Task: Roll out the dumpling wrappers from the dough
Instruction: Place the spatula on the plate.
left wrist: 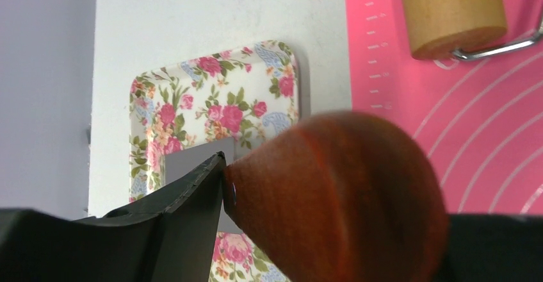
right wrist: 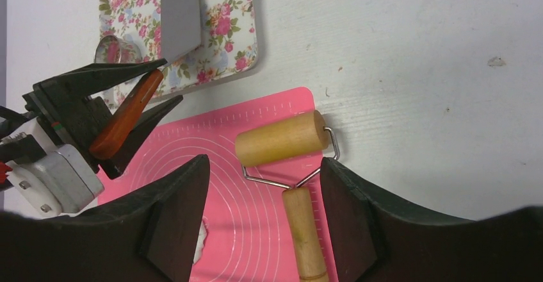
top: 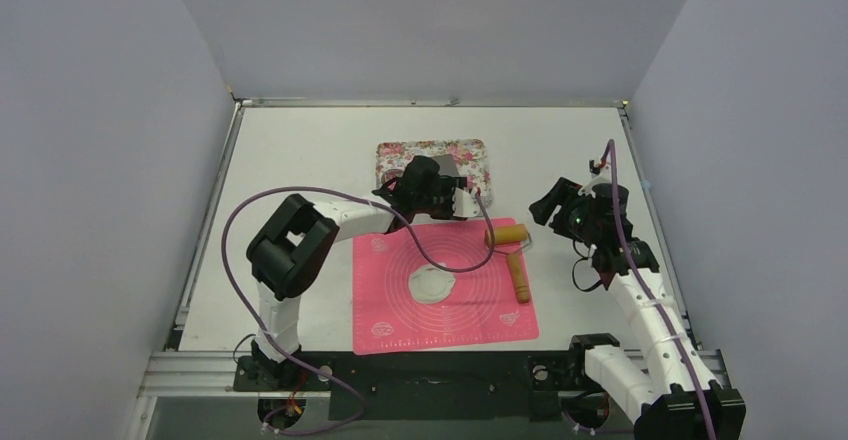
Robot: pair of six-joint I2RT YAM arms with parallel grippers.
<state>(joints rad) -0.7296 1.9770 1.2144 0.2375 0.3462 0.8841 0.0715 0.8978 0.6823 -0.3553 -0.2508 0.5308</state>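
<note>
The pink mat (top: 400, 320) lies on the desk (top: 300, 150) just beyond the arm bases. The dough (top: 432, 283) sits at the mat's middle as a flattened, roughly round white patch, apart from both arms. On the mat's far right corner lies the wooden roller (top: 507, 233), its handle pointing back toward the bases. The right end effector (top: 548, 210) hovers just to the right of the roller, jaws wide and holding nothing. Farther on, the left end effector (right wrist: 173, 83) is at the near edge of the floral tray (top: 470, 155). A reddish wooden rolling pin lies between its jaws, with a separate grey blade on the tray. The jaws look spread wider than the pin, but I cannot tell whether they grip it. A metal ring (right wrist: 115, 48) sits at the tray's edge behind that end effector.
</note>
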